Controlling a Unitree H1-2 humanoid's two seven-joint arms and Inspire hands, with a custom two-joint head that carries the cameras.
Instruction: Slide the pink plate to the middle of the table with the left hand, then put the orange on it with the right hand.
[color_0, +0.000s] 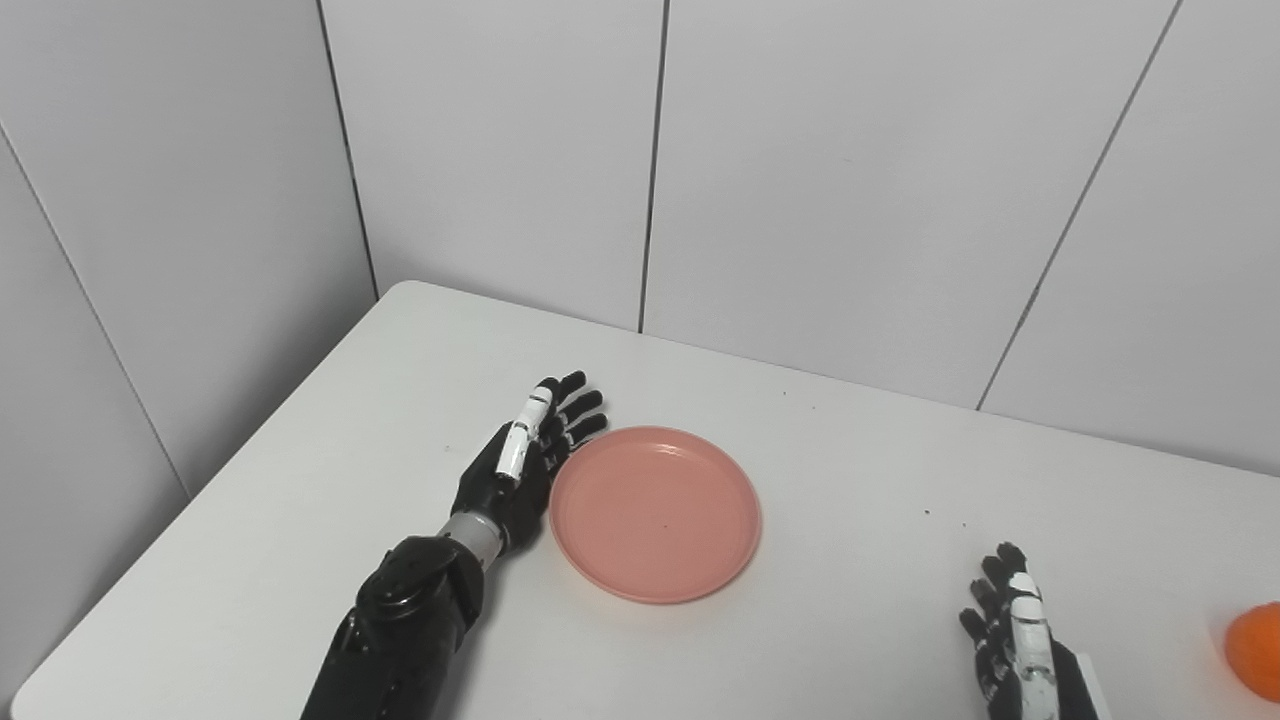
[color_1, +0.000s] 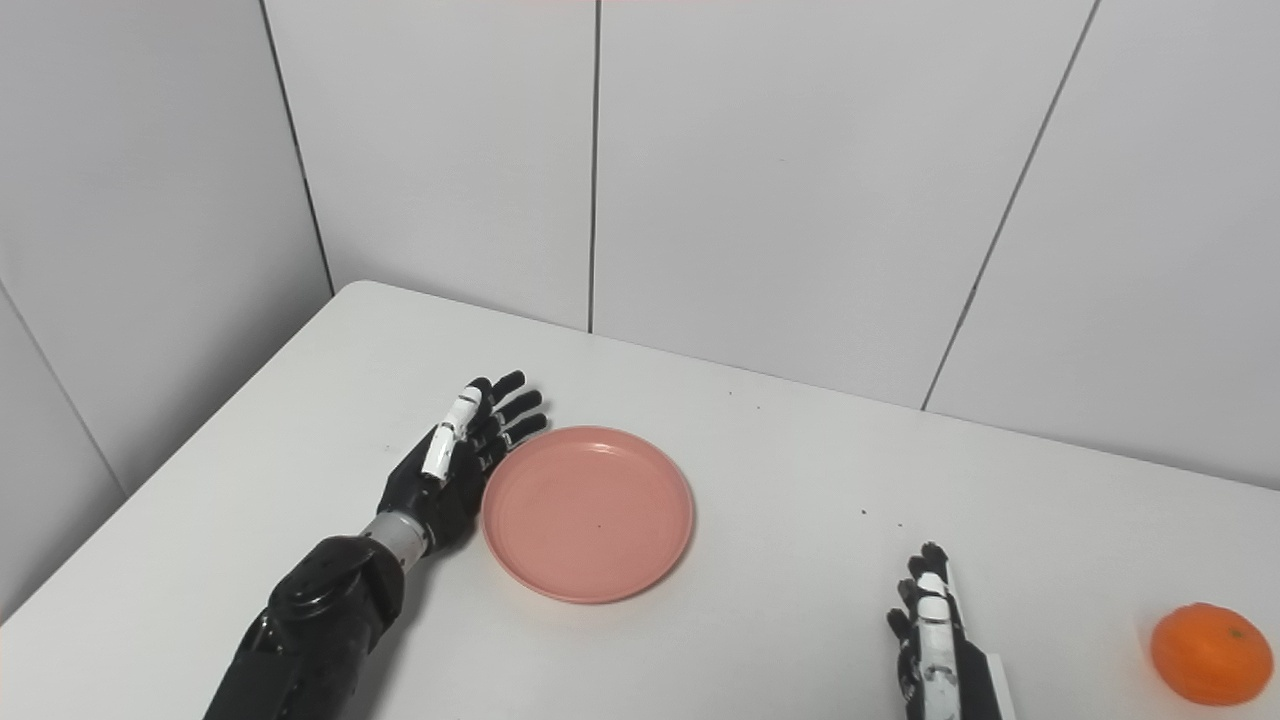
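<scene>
The empty pink plate (color_0: 655, 512) lies flat on the white table (color_0: 850, 450), left of the table's centre. My left hand (color_0: 525, 455) stands edge-on against the plate's left rim, open, fingers stretched out and holding nothing. The orange (color_1: 1211, 653) sits at the near right of the table, cut off by the frame edge in the left eye view. My right hand (color_1: 932, 630) rests low at the bottom edge, open with fingers pointing away, a short way left of the orange and apart from it.
White panelled walls (color_0: 800, 180) close the table in at the back and left. The table's rounded far-left corner (color_0: 405, 290) lies beyond my left hand. Bare tabletop stretches between the plate and my right hand.
</scene>
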